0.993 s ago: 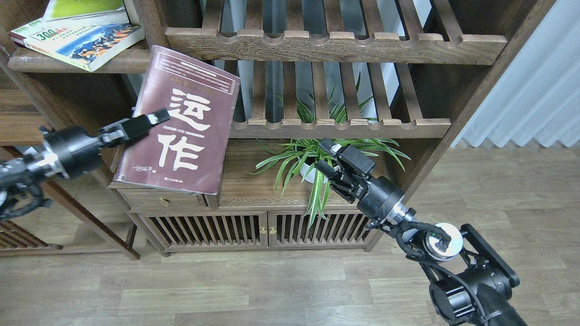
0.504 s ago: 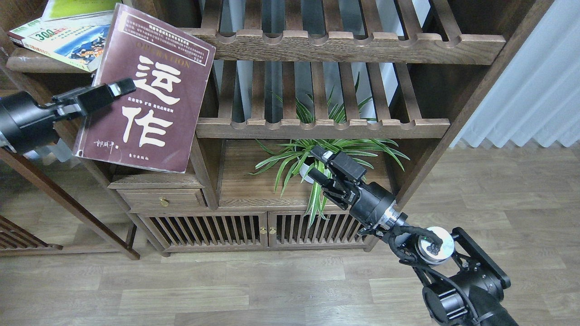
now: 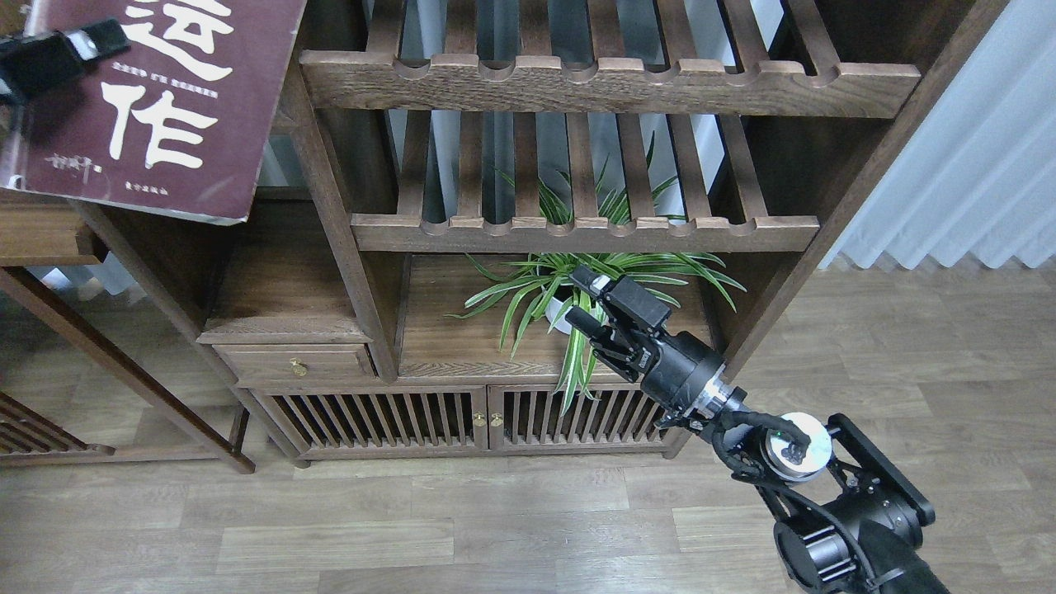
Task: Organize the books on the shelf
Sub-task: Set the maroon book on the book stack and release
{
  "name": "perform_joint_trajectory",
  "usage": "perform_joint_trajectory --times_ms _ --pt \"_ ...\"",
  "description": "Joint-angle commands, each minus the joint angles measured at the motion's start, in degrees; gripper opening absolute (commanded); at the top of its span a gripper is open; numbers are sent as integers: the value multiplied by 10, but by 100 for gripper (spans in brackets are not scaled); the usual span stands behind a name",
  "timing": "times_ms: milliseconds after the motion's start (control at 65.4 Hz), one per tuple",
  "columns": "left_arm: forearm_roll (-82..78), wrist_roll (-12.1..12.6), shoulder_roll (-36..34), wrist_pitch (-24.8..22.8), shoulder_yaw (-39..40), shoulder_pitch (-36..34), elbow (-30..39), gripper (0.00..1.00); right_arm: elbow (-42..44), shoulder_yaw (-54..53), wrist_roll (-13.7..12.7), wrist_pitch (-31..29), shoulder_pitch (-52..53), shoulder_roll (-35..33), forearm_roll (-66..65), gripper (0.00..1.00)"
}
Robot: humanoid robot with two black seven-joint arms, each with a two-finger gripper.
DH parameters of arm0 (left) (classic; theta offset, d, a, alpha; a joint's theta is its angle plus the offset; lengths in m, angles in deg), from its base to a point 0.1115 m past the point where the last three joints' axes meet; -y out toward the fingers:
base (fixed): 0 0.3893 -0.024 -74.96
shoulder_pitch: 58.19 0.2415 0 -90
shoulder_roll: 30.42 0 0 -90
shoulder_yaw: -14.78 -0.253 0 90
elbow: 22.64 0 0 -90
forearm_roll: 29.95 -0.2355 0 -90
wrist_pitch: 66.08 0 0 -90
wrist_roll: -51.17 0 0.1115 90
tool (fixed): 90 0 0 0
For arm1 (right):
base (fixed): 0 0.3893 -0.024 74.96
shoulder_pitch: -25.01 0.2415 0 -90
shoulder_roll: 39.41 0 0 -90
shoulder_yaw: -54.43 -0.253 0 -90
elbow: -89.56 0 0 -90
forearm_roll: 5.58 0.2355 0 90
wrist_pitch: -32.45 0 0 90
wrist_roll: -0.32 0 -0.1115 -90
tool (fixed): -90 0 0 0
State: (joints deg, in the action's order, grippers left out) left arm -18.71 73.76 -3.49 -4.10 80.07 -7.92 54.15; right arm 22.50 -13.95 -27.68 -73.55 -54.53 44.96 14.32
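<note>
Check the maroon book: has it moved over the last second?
Yes. The maroon book, held by the left end effector, went up and left relative to the slatted rail.

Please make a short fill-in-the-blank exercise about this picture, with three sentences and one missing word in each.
1. The left tool grips a ____ book with white characters.
2. The right tool hangs in front of a green ____.
3. The book is in the upper ____ corner of the head view.

Missing words: maroon; plant; left
</note>
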Motion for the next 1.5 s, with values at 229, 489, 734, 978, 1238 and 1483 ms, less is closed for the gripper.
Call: perform_joint_trajectory --times_ms 229,489,734,978,1238,1483 --pt "-2 0 -20 0 33 -14 -50 5 0 0 0 0 -1 3 -2 93" --pt "-5 1 -6 0 22 -89 -119 5 0 0 0 2 7 6 -3 94" --pt "-17 21 16 0 -9 -123 -210 5 2 0 0 3 19 7 -6 94" --pt "-17 40 91 0 -22 -172 -291 5 17 0 0 2 23 11 -5 94" --pt "-17 41 149 0 -96 -279 -379 5 17 -8 0 2 32 12 -4 95" --pt "-17 40 162 0 -138 -330 -421 6 22 -11 0 -1 31 11 -5 96"
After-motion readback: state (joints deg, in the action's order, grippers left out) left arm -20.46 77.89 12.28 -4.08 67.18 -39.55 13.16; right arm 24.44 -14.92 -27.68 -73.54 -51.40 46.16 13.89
